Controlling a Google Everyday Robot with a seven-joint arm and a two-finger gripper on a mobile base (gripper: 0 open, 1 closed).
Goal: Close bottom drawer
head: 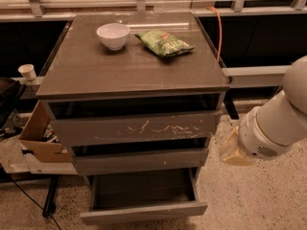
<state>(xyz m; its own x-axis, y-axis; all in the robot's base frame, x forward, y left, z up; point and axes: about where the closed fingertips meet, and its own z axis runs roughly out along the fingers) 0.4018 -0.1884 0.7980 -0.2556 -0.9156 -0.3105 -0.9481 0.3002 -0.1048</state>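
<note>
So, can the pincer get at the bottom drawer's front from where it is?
Probably yes. The pincer hangs beside the cabinet, level in the picture with the middle drawer; the bottom drawer stands pulled out below, and nothing visible lies between its front panel and the pincer.

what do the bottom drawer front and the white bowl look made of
The front of the bottom drawer looks like matte grey-brown laminate board: flat, even colour, no grain; painted wood is possible. The bowl looks glazed ceramic, maybe plastic: smooth, white, slight sheen. The end effector hangs right of the cabinet, level in the picture with the middle drawer.
</note>
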